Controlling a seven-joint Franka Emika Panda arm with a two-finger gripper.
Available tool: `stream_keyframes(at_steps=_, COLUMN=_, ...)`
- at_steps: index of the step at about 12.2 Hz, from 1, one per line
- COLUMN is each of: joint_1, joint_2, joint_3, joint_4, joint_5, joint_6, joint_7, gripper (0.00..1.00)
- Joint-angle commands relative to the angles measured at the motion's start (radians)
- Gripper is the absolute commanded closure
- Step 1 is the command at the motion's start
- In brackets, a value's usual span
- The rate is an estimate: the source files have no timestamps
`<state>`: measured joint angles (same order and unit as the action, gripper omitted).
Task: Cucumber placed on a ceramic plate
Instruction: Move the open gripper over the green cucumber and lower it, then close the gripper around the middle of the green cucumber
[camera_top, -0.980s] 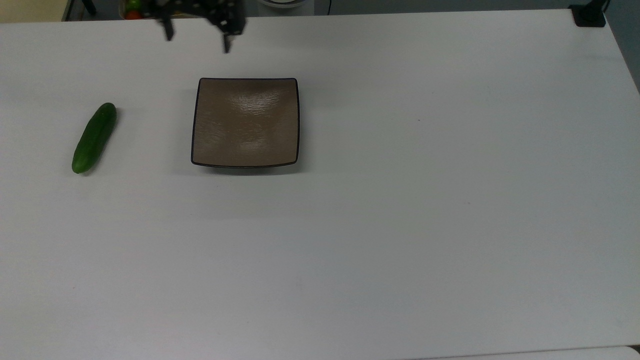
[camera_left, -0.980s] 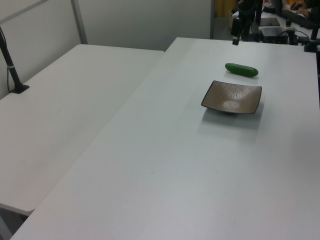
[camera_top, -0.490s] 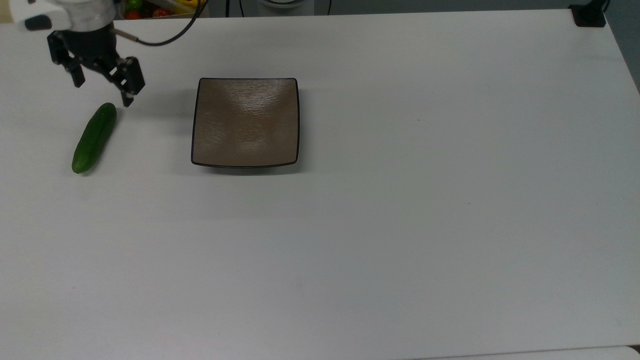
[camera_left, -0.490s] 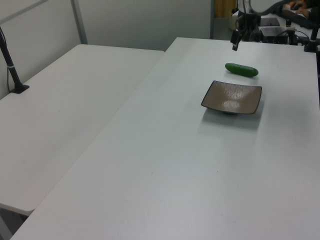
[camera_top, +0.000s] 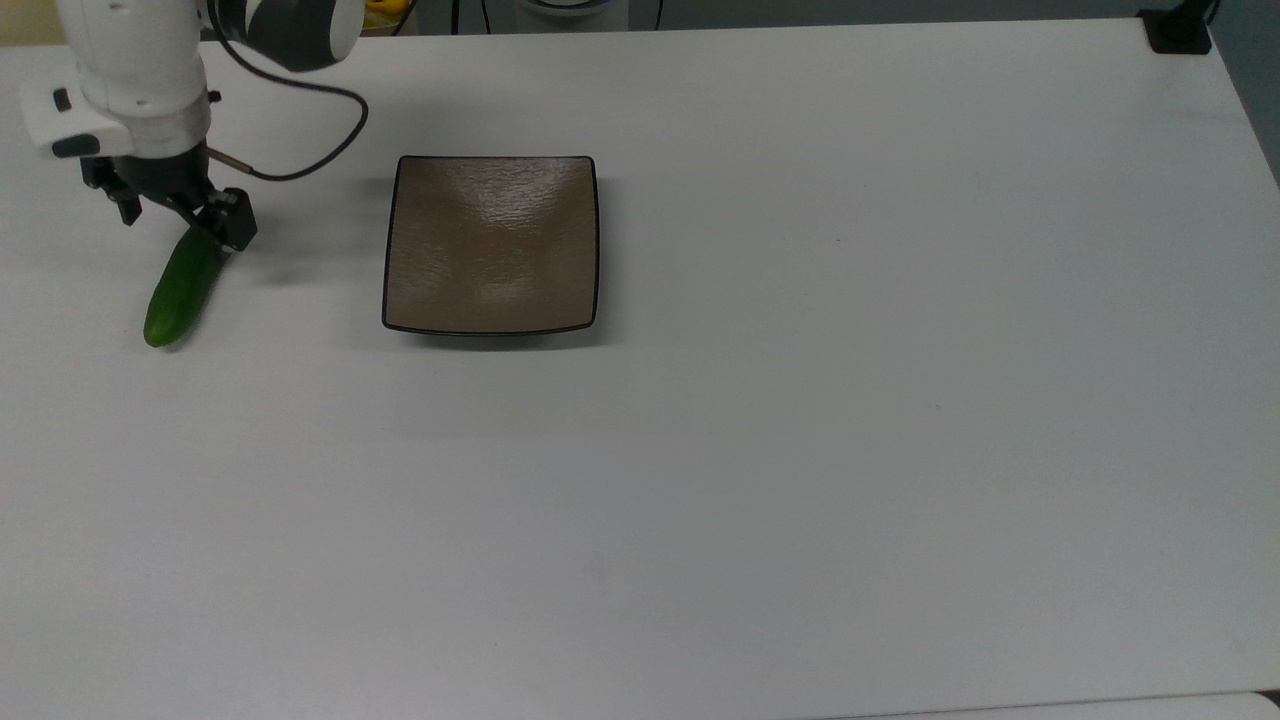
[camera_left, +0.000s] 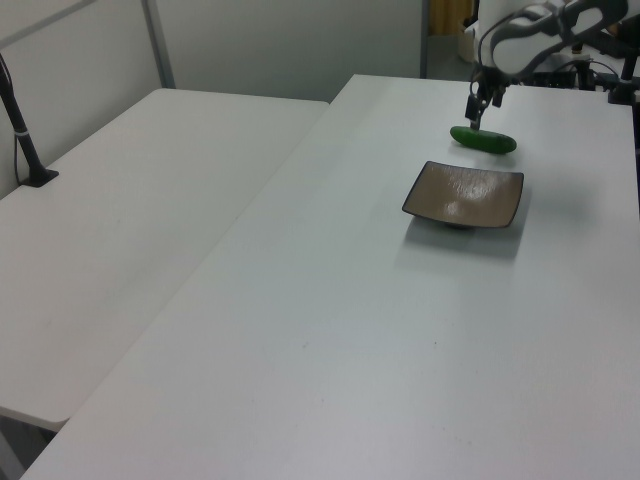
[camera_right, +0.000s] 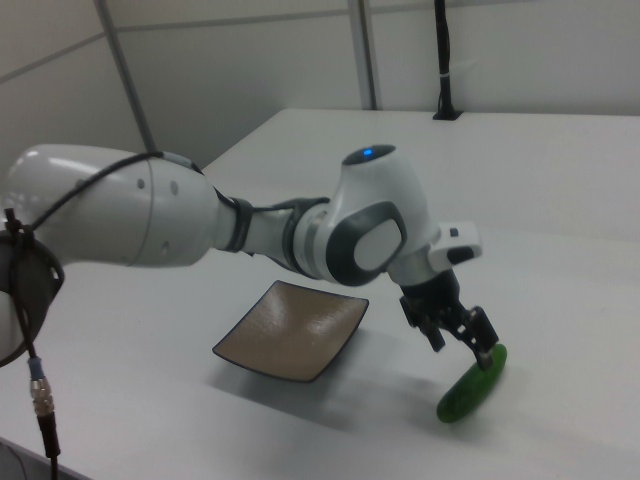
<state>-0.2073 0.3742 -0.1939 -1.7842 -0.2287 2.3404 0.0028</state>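
Hovering gripper (camera_top: 172, 223) over far end of cucumber (camera_top: 181, 289), fingers spread wide, straddling it, gripping nothing yet. Lying flat on the table (camera_top: 800, 450) near the top view's left edge, well apart from the plate (camera_top: 491, 243), which is sitting toward the far edge.

Handling, as a guess: stiff, light, smooth skin, so likely slippery; round body prone to rolling or pivoting if pinched off-centre. Gripping across the width near the middle looking safer than at the tapering end now under the fingers.

Looking dark green, slightly curved, rounded ends, near tip paler. Plate square, glossy brown, dark rim, shallow dish.
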Motion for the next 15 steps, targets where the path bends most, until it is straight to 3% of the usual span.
stream_keyframes(at_steps=1, joint_1=-0.013, joint_2=0.040, joint_3=-0.015, joint_4=0.006, joint_5=-0.032, joint_6=0.049, joint_7=-0.011, gripper=0.00)
stream_keyframes(at_steps=6, joint_1=-0.014, joint_2=0.094, joint_3=-0.015, joint_4=0.006, joint_5=-0.066, joint_6=0.071, joint_7=-0.006, gripper=0.00)
stream_keyframes(at_steps=7, joint_1=-0.014, joint_2=0.095, joint_3=-0.015, joint_4=0.005, joint_5=-0.070, joint_6=0.073, joint_7=-0.004, gripper=0.07)
stream_keyframes(at_steps=9, joint_1=-0.012, joint_2=0.095, joint_3=-0.015, joint_4=0.003, joint_5=-0.078, joint_6=0.079, joint_7=-0.007, gripper=0.44)
stream_keyframes(at_steps=10, joint_1=-0.012, joint_2=0.095, joint_3=-0.015, joint_4=-0.006, joint_5=-0.093, joint_6=0.092, joint_7=-0.007, gripper=0.55)
stream_keyframes(at_steps=12, joint_1=-0.012, joint_2=0.095, joint_3=-0.015, joint_4=-0.009, joint_5=-0.100, joint_6=0.100, joint_7=-0.007, gripper=0.66)
stream_keyframes(at_steps=15, joint_1=-0.009, joint_2=0.094, joint_3=-0.015, joint_4=-0.008, joint_5=-0.098, joint_6=0.100, joint_7=-0.007, gripper=0.69)
